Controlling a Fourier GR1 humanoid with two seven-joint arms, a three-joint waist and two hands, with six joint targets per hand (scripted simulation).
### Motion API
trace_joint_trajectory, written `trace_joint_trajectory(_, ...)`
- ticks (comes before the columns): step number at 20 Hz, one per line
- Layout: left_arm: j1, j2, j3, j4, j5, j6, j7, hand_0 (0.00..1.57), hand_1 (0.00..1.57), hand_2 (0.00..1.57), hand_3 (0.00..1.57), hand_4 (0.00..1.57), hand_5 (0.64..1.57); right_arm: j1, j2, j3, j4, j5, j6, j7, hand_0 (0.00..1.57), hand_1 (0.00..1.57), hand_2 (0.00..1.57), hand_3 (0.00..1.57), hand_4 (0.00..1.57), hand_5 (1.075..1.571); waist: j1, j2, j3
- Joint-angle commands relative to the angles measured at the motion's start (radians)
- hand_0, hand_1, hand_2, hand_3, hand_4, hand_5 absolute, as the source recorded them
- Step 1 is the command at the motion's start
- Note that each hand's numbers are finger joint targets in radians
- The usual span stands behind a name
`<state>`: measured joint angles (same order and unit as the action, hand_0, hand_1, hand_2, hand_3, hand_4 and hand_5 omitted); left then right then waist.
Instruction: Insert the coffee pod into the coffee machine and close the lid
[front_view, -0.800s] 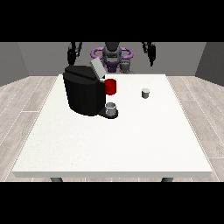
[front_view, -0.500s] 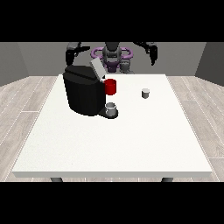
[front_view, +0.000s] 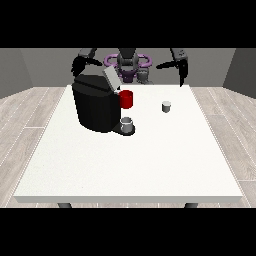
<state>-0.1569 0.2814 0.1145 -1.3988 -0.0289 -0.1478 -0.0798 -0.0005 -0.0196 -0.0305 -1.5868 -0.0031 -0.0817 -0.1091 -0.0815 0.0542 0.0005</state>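
The hand at the view's right (front_view: 181, 71) is hanging above and behind the coffee pod (front_view: 166, 106) (nearer it than the other hand (front_view: 78, 66)), fingers pointing down and holding nothing.

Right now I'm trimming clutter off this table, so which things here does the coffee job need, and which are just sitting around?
Needed for the job:
- coffee machine
- its raised lid
- its red pod holder, under the lid
- small grey coffee pod, standing alone on the table

Just sitting around:
- grey cup at the machine's base
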Motion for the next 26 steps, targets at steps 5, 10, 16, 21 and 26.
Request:
trace_joint_trajectory(5,-0.126,0.071,0.039,0.234,-0.053,-0.032,0.023,0.0,0.0,0.0,0.0,0.0,1.571,-0.043,0.015,0.023,-0.043,-0.005,-0.013,0.069,0.0,0.0,0.0,0.0,0.17,1.571,-0.049,0.033,-0.0008)
trace_joint_trajectory(10,-0.218,0.103,0.072,0.384,-0.08,-0.028,-0.049,0.0,0.0,0.0,0.0,0.0,1.571,-0.084,-0.018,-0.013,0.01,-0.043,0.04,-0.036,0.0,0.0,0.0,0.0,0.23,1.571,-0.064,0.107,-0.0007)
trace_joint_trajectory(16,-0.264,0.113,0.039,0.49,-0.148,-0.03,-0.058,0.0,0.0,0.0,0.0,0.0,1.571,-0.125,0.018,0.029,0.027,0.017,-0.044,0.028,0.0,0.0,0.0,0.0,0.33,1.571,-0.039,0.126,-0.0008)
trace_joint_trajectory(21,-0.313,0.094,0.005,0.54,-0.234,0.042,-0.086,0.0,0.0,0.37,0.0,0.0,1.571,-0.115,0.019,0.044,0.106,0.018,-0.07,-0.029,0.0,0.0,0.0,0.0,0.39,1.571,-0.045,0.135,-0.0006)
trace_joint_trajectory(26,-0.301,0.052,-0.029,0.598,-0.285,0.065,-0.067,0.65,0.65,0.72,0.35,0.0,1.571,-0.211,-0.044,-0.031,0.139,-0.01,-0.048,0.114,0.0,0.0,0.0,0.0,0.41,1.571,-0.018,0.099,-0.0008)
